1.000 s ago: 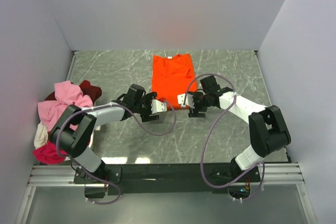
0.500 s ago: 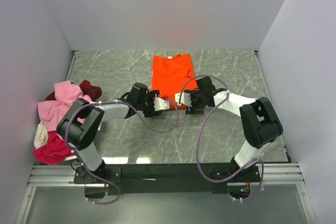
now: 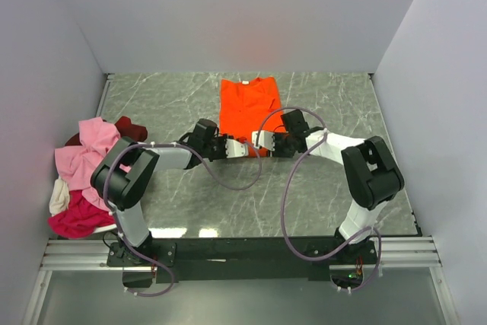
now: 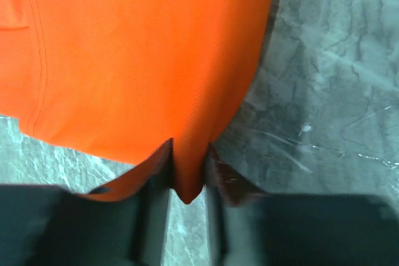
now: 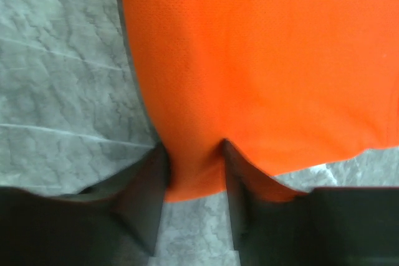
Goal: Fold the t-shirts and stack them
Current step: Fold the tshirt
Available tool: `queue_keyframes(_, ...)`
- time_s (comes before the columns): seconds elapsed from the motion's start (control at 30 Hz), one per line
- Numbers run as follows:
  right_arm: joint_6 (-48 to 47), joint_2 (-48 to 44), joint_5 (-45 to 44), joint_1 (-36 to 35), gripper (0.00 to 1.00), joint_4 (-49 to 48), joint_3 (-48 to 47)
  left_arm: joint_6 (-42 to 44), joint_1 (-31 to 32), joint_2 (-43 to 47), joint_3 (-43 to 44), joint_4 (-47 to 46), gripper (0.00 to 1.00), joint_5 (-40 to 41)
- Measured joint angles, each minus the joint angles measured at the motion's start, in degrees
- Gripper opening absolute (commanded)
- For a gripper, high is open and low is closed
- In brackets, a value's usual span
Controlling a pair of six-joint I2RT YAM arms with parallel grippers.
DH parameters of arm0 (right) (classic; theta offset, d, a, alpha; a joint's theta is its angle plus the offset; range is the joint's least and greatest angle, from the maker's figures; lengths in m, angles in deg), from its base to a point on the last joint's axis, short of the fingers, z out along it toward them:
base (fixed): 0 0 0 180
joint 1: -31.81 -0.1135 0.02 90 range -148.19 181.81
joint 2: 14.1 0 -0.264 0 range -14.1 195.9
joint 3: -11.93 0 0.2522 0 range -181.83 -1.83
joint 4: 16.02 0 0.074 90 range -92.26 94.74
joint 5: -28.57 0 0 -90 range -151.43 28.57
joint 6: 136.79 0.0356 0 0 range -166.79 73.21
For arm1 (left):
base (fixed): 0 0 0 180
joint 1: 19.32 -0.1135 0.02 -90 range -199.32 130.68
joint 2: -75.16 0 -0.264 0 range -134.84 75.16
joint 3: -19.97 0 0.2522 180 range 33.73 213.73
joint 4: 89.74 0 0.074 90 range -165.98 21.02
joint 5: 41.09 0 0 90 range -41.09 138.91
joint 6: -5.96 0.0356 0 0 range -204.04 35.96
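An orange t-shirt [image 3: 247, 108], folded into a long strip, lies flat at the middle of the table with its neck toward the back wall. Both grippers meet at its near hem. My left gripper [image 3: 237, 149] is shut on the hem's near-left corner. In the left wrist view a peak of orange t-shirt [image 4: 137, 60] is pinched in the left gripper [image 4: 187, 169]. My right gripper [image 3: 261, 142] holds the near-right corner. There the orange t-shirt [image 5: 262, 60] fills the gap of the right gripper [image 5: 194, 169]. More t-shirts sit heaped at the left wall: pink [image 3: 91, 148], magenta [image 3: 72, 222], cream [image 3: 59, 197].
A dark red garment [image 3: 129, 129] lies at the back of the heap. Grey marble table [image 3: 335, 112] shows on both sides of the orange strip. White walls close the left, back and right. Light purple cables loop from both arms over the near table.
Both grippers slid inward and forward onto the orange shirt's near hem, then closed from wide open onto its two corners. The shirt itself has not shifted.
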Motion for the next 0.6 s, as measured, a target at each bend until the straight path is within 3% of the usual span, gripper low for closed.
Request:
queue_keyframes(0.03,0.3,0.4,-0.2,0.0,0.34,-0.1,-0.2,0.1,0.0,-0.2,0.0,0.0,0.21,0.1)
queue_keyframes(0.07,0.4,0.8,-0.3,0.0,0.16,0.0,-0.6,0.1,0.0,-0.2,0.0,0.0,0.18,0.2)
queue_keyframes(0.1,0.3,1.2,-0.4,0.0,0.08,0.0,-0.9,0.2,0.0,-0.2,0.0,0.1,0.14,0.1)
queue_keyframes(0.13,0.7,1.5,-0.5,0.0,0.01,0.1,-1.1,0.3,0.0,-0.2,0.0,0.1,0.04,0.1)
queue_keyframes(0.37,1.2,0.0,0.7,0.0,0.00,2.6,-0.4,-0.1,0.6,3.2,-1.4,3.6,0.01,-1.8)
queue_keyframes(0.6,-0.5,-13.7,5.9,-0.6,0.00,14.0,7.9,-3.3,6.4,13.4,-4.9,13.4,0.00,-5.2)
